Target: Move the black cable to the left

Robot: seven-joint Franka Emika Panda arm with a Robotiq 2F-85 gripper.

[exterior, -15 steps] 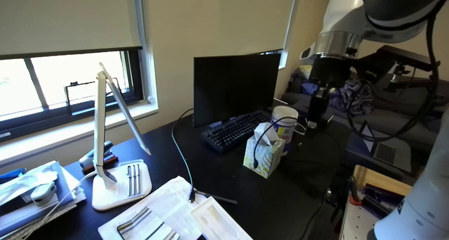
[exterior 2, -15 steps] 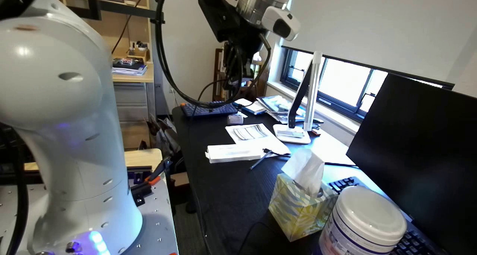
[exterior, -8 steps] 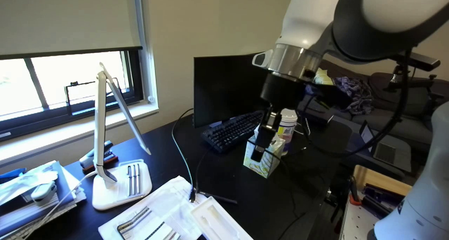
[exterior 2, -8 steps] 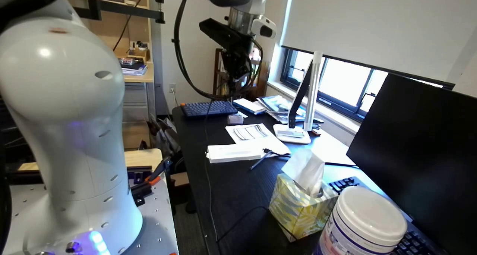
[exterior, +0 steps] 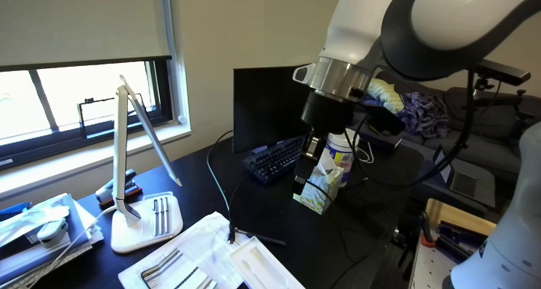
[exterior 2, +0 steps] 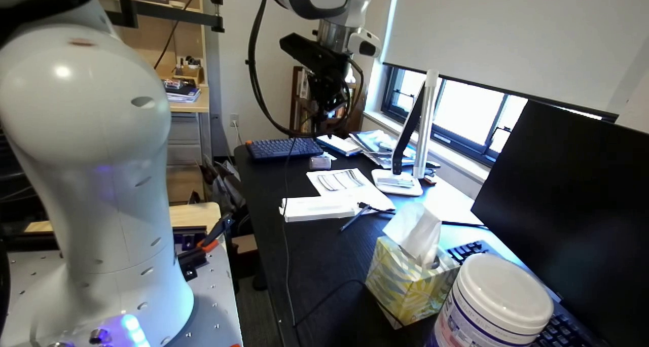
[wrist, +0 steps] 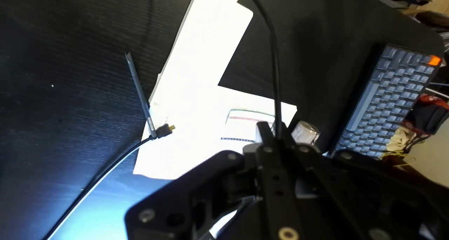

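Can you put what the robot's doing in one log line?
end effector: shut on black cable | cable's held stretch: above desk | tissue box: on desk | leftward move: completion unclear

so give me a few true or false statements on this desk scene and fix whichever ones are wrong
1. The fingers are holding the black cable. True.
2. The white lamp lies on its side. False: it stands upright.
3. The keyboard in the wrist view has an orange key. True.
4. The tub has no lid. False: a white lid covers it.
5. A tissue sticks up out of the tissue box. True.
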